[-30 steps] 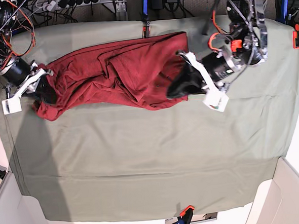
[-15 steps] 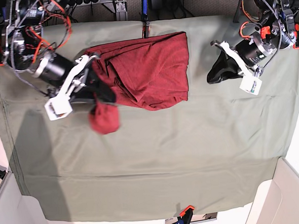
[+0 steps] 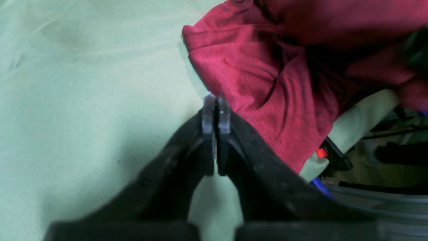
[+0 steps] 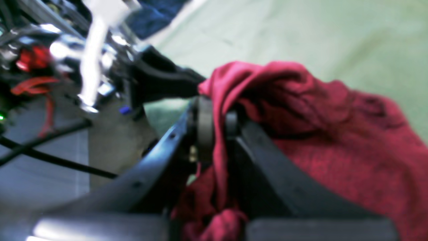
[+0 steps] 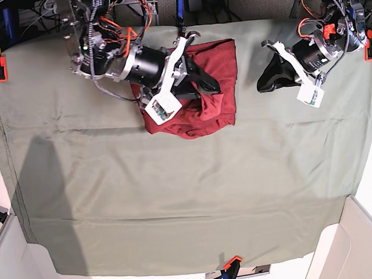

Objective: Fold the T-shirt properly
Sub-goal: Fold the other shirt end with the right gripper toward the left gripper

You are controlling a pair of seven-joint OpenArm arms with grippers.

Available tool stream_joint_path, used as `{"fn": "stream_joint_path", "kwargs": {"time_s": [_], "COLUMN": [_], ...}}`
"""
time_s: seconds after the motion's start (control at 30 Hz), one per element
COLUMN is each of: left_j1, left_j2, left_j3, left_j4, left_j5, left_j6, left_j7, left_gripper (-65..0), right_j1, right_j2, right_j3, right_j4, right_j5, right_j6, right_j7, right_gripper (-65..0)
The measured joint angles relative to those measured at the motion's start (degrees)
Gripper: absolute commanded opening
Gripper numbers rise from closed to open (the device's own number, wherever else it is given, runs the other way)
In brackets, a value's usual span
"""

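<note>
From my left wrist I see my left gripper [image 3: 216, 103] with its jaws pressed together on nothing. It hangs over bare cloth [image 3: 83, 100], just beside the edge of the shirt [image 3: 267, 87] and apart from it. I judge it parked there so as not to drag the fabric while the other arm works.

From my right wrist, my right gripper [image 4: 217, 124] is pinched tight on a fold of the shirt [image 4: 334, 150]; red knit runs up between the jaws and bunches below them. I hold it that narrowly because thin knit slips out of a loose grip. The picture is blurred, so I cannot tell which part of the garment this is.

From the base view, the shirt [image 5: 224, 86] lies in a compact red heap at the far middle of the cloth [image 5: 177, 197]. My right gripper [image 5: 211, 84] reaches across it, carrying its fold over the pile; my left gripper [image 5: 265, 84] sits well off to the side. The heap looks rumpled, so I judge the folding unfinished.
</note>
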Motion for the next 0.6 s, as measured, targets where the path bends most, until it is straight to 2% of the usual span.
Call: {"fn": "stream_joint_path", "kwargs": {"time_s": [0.2, 0.23, 0.3, 0.37, 0.47, 0.6], "left_j1": [0.0, 0.0, 0.0, 0.0, 0.0, 0.0], "left_j2": [0.0, 0.0, 0.0, 0.0, 0.0, 0.0], "left_j3": [0.0, 0.0, 0.0, 0.0, -0.1, -0.7], "left_j4": [0.0, 0.0, 0.0, 0.0, 0.0, 0.0], "left_j5": [-0.9, -0.9, -0.9, -1.0, -1.0, -4.4], "left_j6": [0.0, 0.0, 0.0, 0.0, 0.0, 0.0], "left_j7": [0.0, 0.0, 0.0, 0.0, 0.1, 2.1], "left_gripper": [-65.0, -65.0, -65.0, -65.0, -65.0, -65.0], "right_j1": [0.0, 0.0, 0.0, 0.2, 1.7, 5.0], "right_j2": [-1.5, -1.5, -1.5, -1.5, -1.5, -1.5], "right_j3": [-1.9, -2.5, -4.0, -5.1, -6.6, -9.1], "right_j4": [-6.4, -7.0, -7.9, -8.3, -8.8, -8.8], "right_j5": [0.8, 0.7, 0.7, 0.4, -1.5, -1.6], "right_j6": [-0.2, -0.2, -0.2, -0.2, -0.2, -0.2], "right_j7": [1.1, 1.3, 2.3, 2.9, 2.9, 3.1], "right_gripper": [-65.0, -63.6, -54.6, -48.5, -45.4, -43.1]}}
